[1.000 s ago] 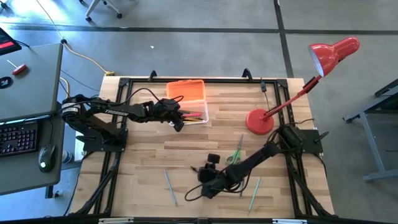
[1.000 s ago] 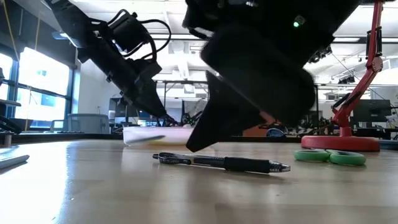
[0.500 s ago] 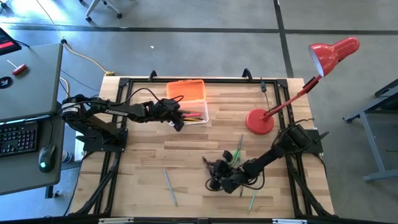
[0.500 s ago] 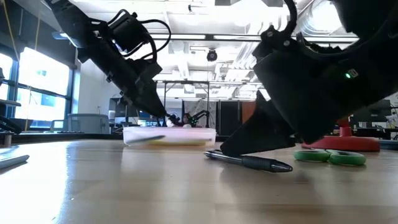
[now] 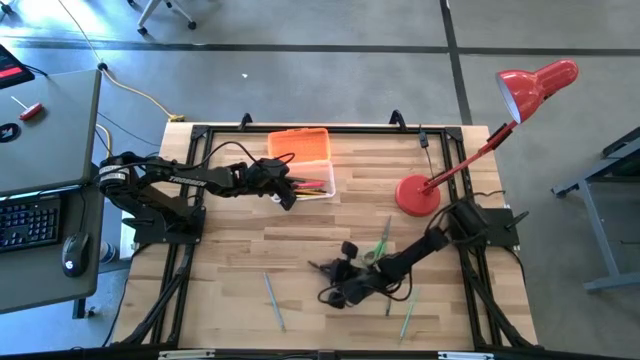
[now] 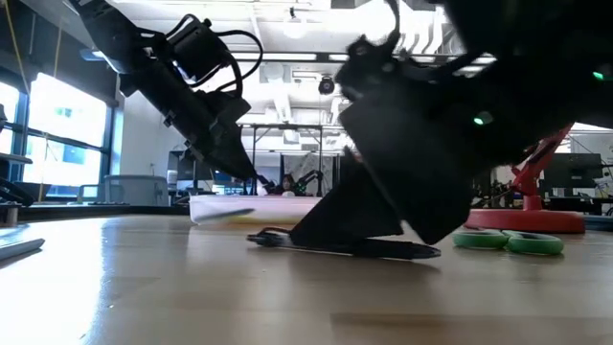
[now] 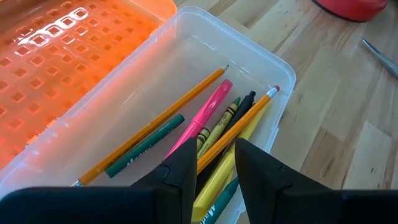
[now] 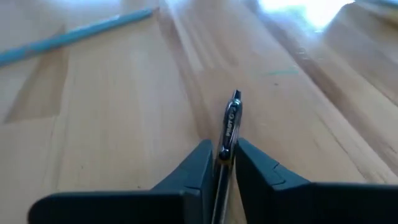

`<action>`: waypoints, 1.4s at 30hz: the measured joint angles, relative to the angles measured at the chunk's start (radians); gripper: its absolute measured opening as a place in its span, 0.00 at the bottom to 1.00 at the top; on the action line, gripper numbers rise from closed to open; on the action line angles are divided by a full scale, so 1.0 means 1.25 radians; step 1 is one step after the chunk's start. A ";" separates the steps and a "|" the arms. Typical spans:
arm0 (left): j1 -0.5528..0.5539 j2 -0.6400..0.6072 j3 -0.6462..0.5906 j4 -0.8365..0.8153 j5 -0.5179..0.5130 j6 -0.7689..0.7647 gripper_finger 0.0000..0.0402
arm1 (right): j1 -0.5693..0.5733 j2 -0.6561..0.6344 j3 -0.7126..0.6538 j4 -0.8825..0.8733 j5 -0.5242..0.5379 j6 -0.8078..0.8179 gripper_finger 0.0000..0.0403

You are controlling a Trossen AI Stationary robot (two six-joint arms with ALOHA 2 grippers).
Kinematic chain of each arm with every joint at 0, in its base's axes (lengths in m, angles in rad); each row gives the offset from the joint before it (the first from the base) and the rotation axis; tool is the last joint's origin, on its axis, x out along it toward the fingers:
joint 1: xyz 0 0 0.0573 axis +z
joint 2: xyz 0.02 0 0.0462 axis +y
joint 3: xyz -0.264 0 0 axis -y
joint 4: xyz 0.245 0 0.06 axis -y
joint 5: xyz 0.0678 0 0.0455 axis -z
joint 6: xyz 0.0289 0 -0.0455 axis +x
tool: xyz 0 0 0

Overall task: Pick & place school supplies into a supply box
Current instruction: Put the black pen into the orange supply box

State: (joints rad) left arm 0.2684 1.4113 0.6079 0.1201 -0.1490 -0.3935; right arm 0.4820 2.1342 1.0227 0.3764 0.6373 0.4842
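The supply box (image 5: pixel 305 165) stands at the far left, its orange lid (image 7: pixel 62 50) folded back and its clear tray (image 7: pixel 273 62) holding pencils, a pink marker (image 7: pixel 205 118) and crayons. My left gripper (image 5: pixel 290 196) (image 7: pixel 214 168) hovers over the tray with a narrow gap between its fingers. My right gripper (image 5: pixel 328 280) (image 8: pixel 221 162) is low near the table's near middle, shut on a black pen (image 5: pixel 316 267) (image 6: pixel 273 240). Green-handled scissors (image 5: pixel 378 250) (image 6: pixel 508 241) lie flat beside it. My right gripper pinches the black pen between its two fingers near the middle of the barrel (image 8: pixel 224 146). The fingers slant down from the table's right, roughly along the pen. The clip end (image 8: pixel 232 115) sticks out ahead. The pen is level at the table top; whether it still rests there I cannot tell.
A red desk lamp stands with its base (image 5: pixel 417 194) at the far right and its arm leaning outward. Teal pencils lie at the near left (image 5: pixel 273 298) and the near right (image 5: pixel 408 312). Bare wood lies between the box and the pen.
My right gripper swung toward the table's right edge, then came back toward the left, staying low. The black pen slid along the table with it and now lies about where it was a second ago.
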 joint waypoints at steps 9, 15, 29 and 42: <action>0.000 0.000 0.000 0.007 0.000 -0.003 0.35 | -0.022 0.000 0.048 -0.089 -0.031 -0.035 0.23; 0.000 0.000 0.000 0.010 -0.002 -0.003 0.35 | -0.027 0.058 0.048 -0.051 -0.024 -0.033 0.20; 0.000 0.000 0.000 0.009 -0.002 0.005 0.35 | -0.030 0.103 0.047 0.110 0.061 -0.148 0.04; 0.000 0.000 0.000 0.004 0.050 -0.001 0.35 | -0.232 -0.149 0.044 0.014 0.087 -0.448 0.05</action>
State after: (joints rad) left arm 0.2684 1.4113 0.6079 0.1256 -0.0870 -0.3945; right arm 0.1917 1.9480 1.0775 0.3933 0.7455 -0.0753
